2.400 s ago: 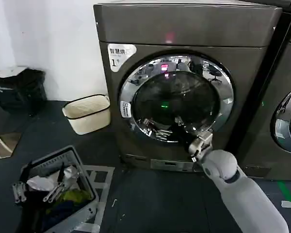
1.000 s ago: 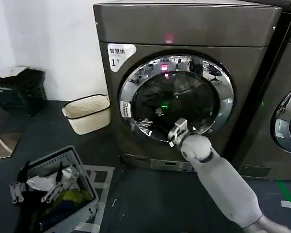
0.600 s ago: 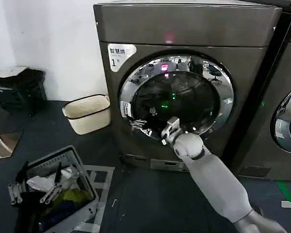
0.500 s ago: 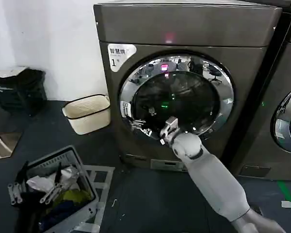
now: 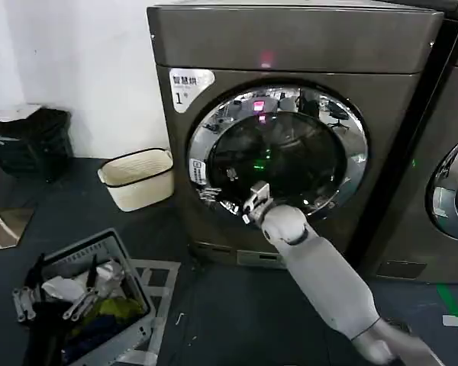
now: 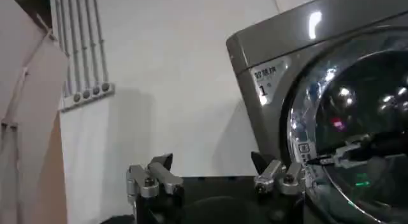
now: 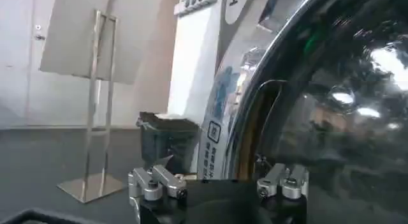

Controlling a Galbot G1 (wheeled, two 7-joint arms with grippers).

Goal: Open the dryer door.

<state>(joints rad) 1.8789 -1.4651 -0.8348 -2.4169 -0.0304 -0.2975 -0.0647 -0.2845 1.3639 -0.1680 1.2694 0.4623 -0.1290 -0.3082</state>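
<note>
The dryer door [image 5: 277,155] sits shut against the front of the dryer [image 5: 290,46], so the opening is not done. The right gripper [image 5: 253,200] is at the door's lower rim, fingers spread wide, holding nothing. The left gripper [image 6: 213,178] waits apart from the door, wide too.
</note>
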